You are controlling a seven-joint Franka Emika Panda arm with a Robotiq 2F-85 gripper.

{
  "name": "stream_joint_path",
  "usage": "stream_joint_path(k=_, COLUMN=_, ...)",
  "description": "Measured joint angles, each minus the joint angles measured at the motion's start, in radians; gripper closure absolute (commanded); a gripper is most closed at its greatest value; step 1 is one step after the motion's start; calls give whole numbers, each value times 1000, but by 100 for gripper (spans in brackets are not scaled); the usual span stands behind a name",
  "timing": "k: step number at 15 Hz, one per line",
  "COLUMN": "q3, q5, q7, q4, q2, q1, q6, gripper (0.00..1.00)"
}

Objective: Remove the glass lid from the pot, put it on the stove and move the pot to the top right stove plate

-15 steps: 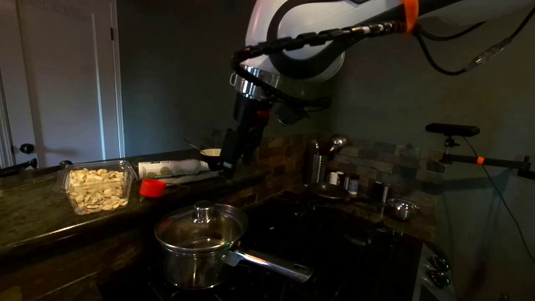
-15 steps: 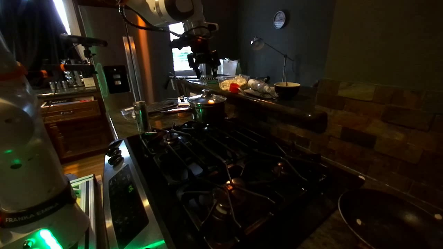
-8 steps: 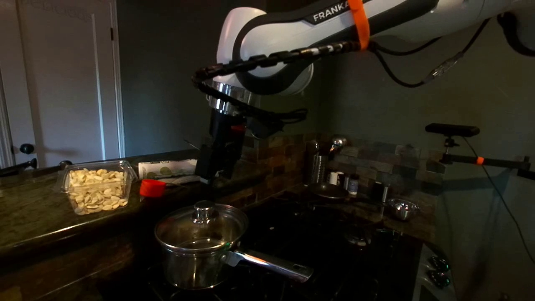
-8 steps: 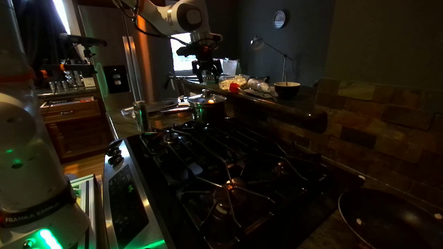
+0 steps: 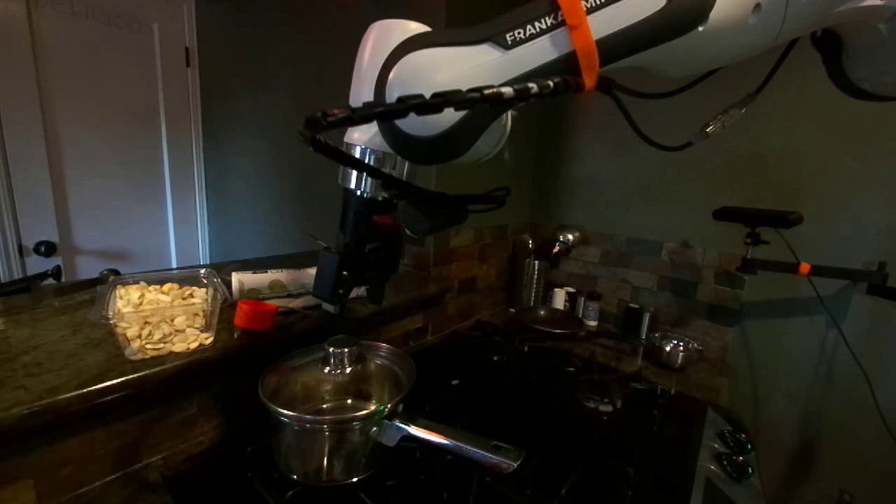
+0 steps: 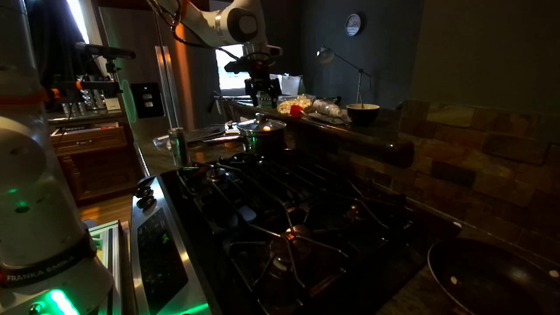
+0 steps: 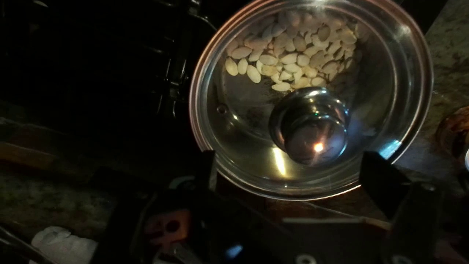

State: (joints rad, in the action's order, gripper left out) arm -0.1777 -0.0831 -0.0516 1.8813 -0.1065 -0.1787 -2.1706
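In an exterior view the arm (image 5: 448, 70) is slanting in from the upper right, its wrist bending down so that the gripper (image 6: 264, 103) is hanging almost upright above the glass lid (image 5: 336, 388), clear of it. The gripper is standing wide, its two fingers (image 7: 383, 179) spreading well apart, and in the wrist view the metal knob (image 7: 317, 141) is showing in the gap between their tips. The glass lid is covering the pot (image 5: 325, 448), which is resting at one end of the stove (image 6: 376, 262), beside the raised counter (image 5: 42, 350), its long handle (image 5: 462, 444) pointing toward the side with the control knobs (image 5: 735, 465). Only the wrist view is revealing pale, flat seeds (image 7: 293, 66) lying under the glass lid, on one side of the pot. A round clock (image 6: 353, 25) and a lamp (image 6: 324, 54) are appearing in an exterior view alone; a small steel bowl (image 5: 675, 350) and a pale door (image 5: 105, 140) are likewise appearing in an exterior view alone. In both exterior views the clear tub (image 5: 164, 318) and the red scoop (image 5: 255, 315) are standing on the raised counter.
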Motion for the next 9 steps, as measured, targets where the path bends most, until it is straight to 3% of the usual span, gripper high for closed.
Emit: stream_joint_path(k=9, q3=0, q5=-57, q7=-247, q4=-32, q2=-63, q1=-35, q6=3, gripper=0)
